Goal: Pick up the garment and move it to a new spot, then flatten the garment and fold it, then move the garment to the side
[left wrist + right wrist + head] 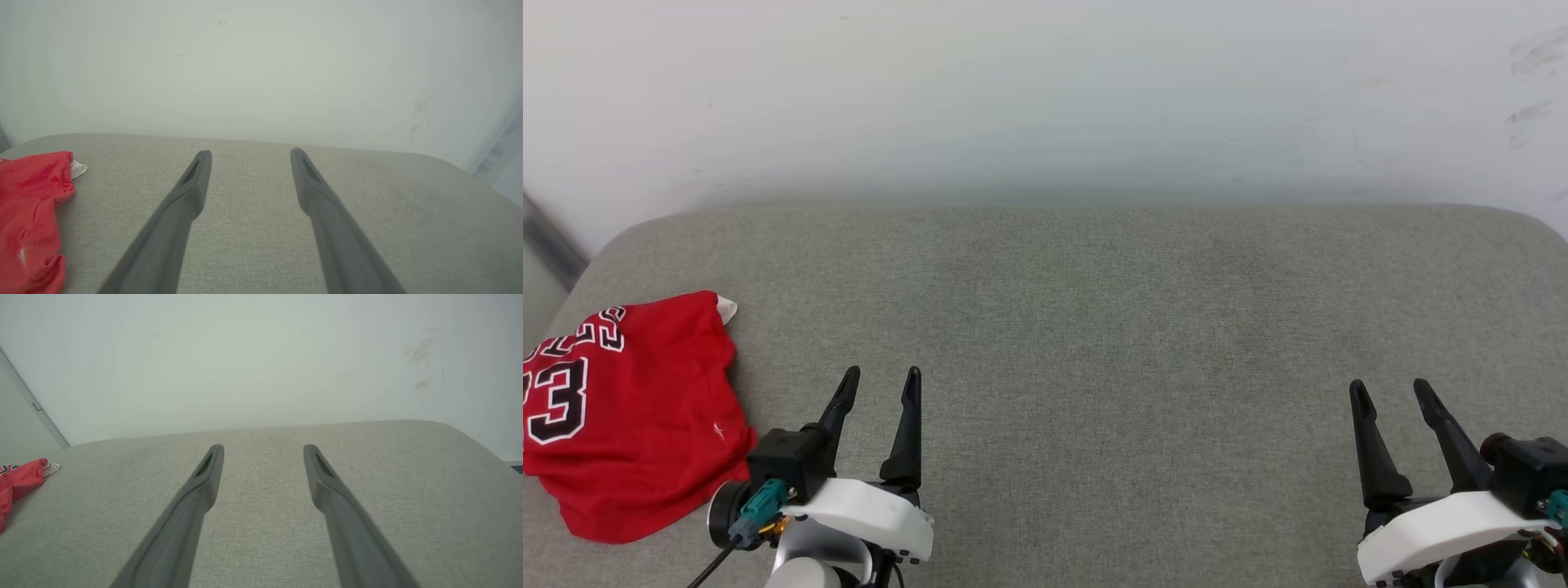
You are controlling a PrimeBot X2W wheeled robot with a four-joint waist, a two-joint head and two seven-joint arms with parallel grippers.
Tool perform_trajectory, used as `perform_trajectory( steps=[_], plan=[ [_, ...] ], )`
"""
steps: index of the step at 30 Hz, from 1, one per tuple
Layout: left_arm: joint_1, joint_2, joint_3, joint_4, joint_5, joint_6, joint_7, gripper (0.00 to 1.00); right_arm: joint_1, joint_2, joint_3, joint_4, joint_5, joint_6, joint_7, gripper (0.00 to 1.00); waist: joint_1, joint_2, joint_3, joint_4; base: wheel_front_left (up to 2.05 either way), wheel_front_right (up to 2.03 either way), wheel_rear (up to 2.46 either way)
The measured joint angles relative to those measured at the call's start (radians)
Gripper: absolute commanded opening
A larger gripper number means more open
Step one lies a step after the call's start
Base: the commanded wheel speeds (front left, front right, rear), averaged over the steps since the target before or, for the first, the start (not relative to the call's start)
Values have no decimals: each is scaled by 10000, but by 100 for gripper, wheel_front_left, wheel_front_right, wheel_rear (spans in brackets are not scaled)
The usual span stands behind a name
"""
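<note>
Grey fabric surface (1094, 327) against a white wall (1045, 98), with the red garment (637, 408) bunched at its far left edge. Picking up likely suits the left gripper (882, 372), just beside the garment: swing left and pinch a raised fold, not flat cloth. Both arms hover raised at the near edge, right gripper (1388, 383) well apart at far right, fingers (903, 433) released, spread and empty, pointing toward the wall.
</note>
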Motion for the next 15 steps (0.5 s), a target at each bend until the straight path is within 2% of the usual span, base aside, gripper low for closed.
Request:
perform_trajectory(
  steps=[15],
  plan=[
    [-12, -2, -35, 244, 1114, 13, -328, 100, 77, 0, -67, -73, -947, 2, -188, 100, 0, 0, -30, 8, 0, 0, 0]
  ],
)
